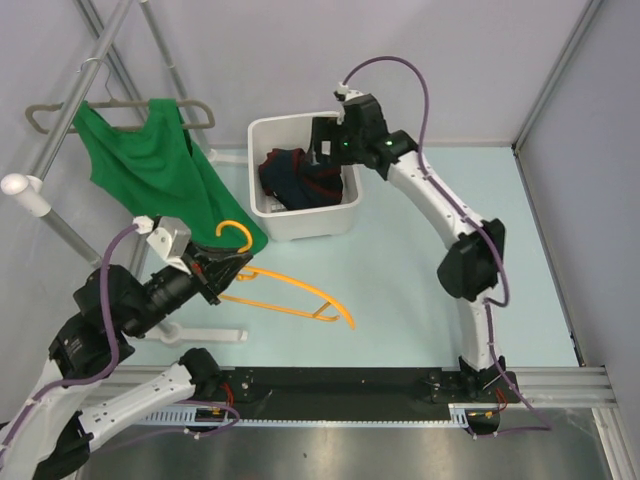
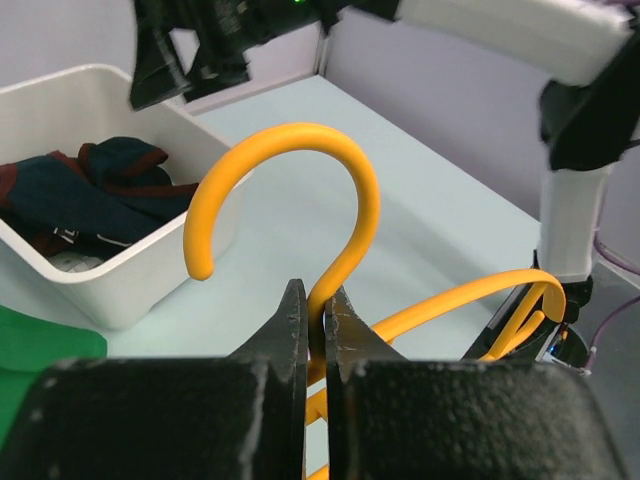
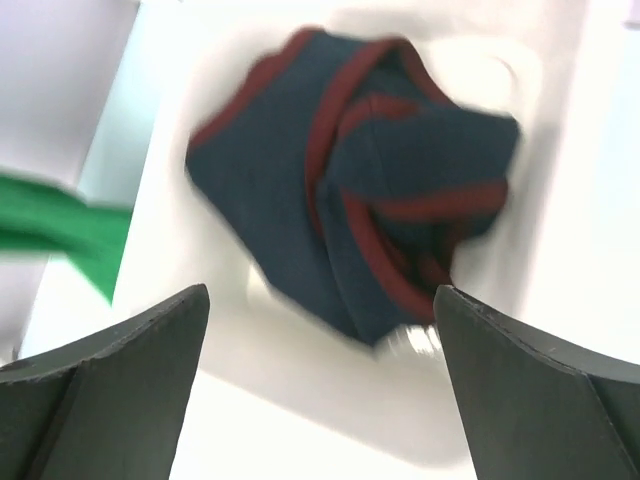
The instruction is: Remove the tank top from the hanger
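Up at rack point(image 1: 97, 60) top-left, tank top point(image 1: 150, 170) hangs on hanger point(image 1: 48, 106). Prob. soft & light, so grab a shoulder strap. Left gripper point(image 2: 318, 312) fingers clamp orange hanger point(image 2: 290, 140); right gripper point(image 3: 320, 292) fingers apart over bin point(image 1: 255, 170) w/ navy garment point(image 3: 370, 190).

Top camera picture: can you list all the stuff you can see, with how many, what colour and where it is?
tank top: 1, bright green, hanging on the hanger at the far left
hanger: 1, grey-beige, on the rack
rack: 1, silver-grey poles, left side
orange hanger: 1, orange, held above the table, hook end pinched
bin: 1, white, far middle of the table
navy garment: 1, dark navy with red stripes, bunched inside the bin
table: 1, pale blue-green
left gripper: 1, black, shut on the orange hanger's neck
right gripper: 1, black, open above the bin
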{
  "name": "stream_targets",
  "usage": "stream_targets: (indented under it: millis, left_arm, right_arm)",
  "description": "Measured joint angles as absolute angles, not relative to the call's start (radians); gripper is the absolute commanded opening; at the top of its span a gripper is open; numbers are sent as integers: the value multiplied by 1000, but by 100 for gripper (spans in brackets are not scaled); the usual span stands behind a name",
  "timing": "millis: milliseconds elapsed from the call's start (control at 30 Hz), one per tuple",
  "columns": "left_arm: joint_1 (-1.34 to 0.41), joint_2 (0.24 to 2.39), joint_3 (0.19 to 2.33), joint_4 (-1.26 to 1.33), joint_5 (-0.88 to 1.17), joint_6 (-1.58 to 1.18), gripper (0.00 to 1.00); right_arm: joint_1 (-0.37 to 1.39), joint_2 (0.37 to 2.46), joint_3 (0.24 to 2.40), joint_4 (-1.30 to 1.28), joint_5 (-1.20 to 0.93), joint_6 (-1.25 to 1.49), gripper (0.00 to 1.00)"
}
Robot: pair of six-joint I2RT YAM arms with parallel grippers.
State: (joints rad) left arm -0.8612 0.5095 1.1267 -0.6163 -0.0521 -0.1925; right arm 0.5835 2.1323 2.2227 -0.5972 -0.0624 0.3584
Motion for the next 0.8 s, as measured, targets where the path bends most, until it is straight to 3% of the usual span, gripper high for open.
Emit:
stream_targets:
  millis: [267,467,700,800]
  left_arm:
    - [-861,559,1124,-629,-101,-194,0]
    - [-861,595,1121,-632,-111,-209,0]
    - [-861,646,1120,-632,-111,-234,0]
    - [-861,659,1120,-632,-111,-249,0]
  right_arm:
    - [572,1627,1858,-690,-154,257,100]
    - [574,1249,1534,-668,-377,265,100]
    - [720,1039,1224,-575,-622,313,97]
    - [849,1012,1159,-547,-606,333,86]
